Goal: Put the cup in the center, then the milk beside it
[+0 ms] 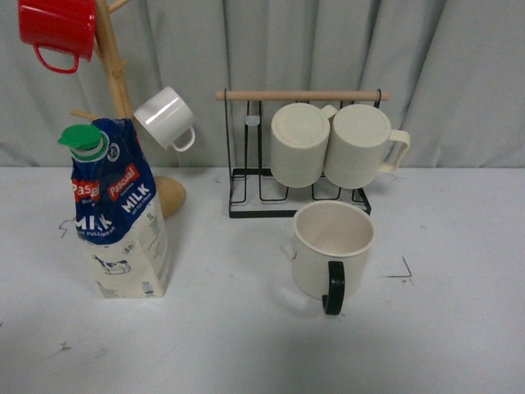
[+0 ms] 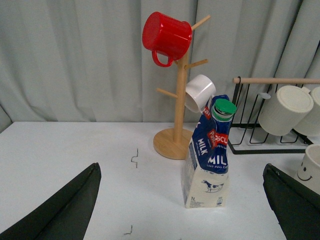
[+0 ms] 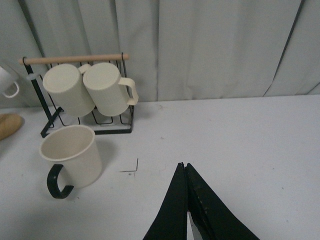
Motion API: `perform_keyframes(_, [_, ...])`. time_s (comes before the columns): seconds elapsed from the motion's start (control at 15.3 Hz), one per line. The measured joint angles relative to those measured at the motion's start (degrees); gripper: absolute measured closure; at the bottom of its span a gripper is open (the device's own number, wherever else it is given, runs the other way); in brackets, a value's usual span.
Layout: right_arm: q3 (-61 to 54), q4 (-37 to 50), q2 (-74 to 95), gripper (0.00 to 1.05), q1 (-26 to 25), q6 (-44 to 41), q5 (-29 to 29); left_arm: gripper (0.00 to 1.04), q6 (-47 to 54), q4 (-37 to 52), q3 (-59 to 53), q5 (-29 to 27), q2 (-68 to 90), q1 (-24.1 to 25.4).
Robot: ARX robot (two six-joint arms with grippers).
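The cup (image 1: 332, 249), a wide cream mug with a black handle, stands upright on the white table in front of the wire rack. It also shows in the right wrist view (image 3: 71, 155) and, with its smiley face, at the edge of the left wrist view (image 2: 311, 168). The milk (image 1: 119, 210), a blue and white carton with a green cap, stands at the left by the wooden mug tree. In the left wrist view the milk (image 2: 209, 155) stands ahead of my open, empty left gripper (image 2: 182, 200). My right gripper (image 3: 184, 167) is shut and empty, away from the cup. Neither gripper shows in the front view.
A wooden mug tree (image 1: 123, 90) holds a red mug (image 1: 57, 29) and a small white mug (image 1: 166, 117). A black wire rack (image 1: 299, 193) with a wooden bar holds two ribbed cream mugs (image 1: 336, 144). Grey curtain behind. Small black marks lie on the table (image 1: 402, 271).
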Motion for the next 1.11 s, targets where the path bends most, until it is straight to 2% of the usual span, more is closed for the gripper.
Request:
perform_keyframes(0.07, [0.0, -3.0, -8.4, 1.03, 0.0, 0.0, 0.0, 0.07, 0.0, 0.0, 0.0, 0.0, 0.0, 0.0])
perform_keyframes(0.13, [0.0, -5.0, -8.9, 1.03, 0.0, 0.0, 0.0, 0.07, 0.0, 0.1, 0.0, 0.0, 0.0, 0.0])
perform_keyframes(0.59, [0.0, -5.0, -9.1, 1.01, 0.0, -0.1, -0.1, 0.07, 0.0, 0.0, 0.0, 0.0, 0.0, 0.0])
perform_keyframes(0.72, [0.0, -5.0, -9.1, 0.73, 0.0, -0.1, -0.1, 0.07, 0.0, 0.0, 0.0, 0.0, 0.0, 0.0])
perform_keyframes(0.85, [0.0, -5.0, -9.1, 0.52, 0.0, -0.1, -0.1, 0.07, 0.0, 0.0, 0.0, 0.0, 0.0, 0.0])
perform_keyframes(0.98, [0.0, -5.0, -9.1, 0.23, 0.0, -0.1, -0.1, 0.07, 0.0, 0.0, 0.0, 0.0, 0.0, 0.0])
perform_keyframes(1.11, [0.0, -5.0, -9.1, 0.04, 0.0, -0.1, -0.1, 0.07, 0.0, 0.0, 0.0, 0.0, 0.0, 0.0])
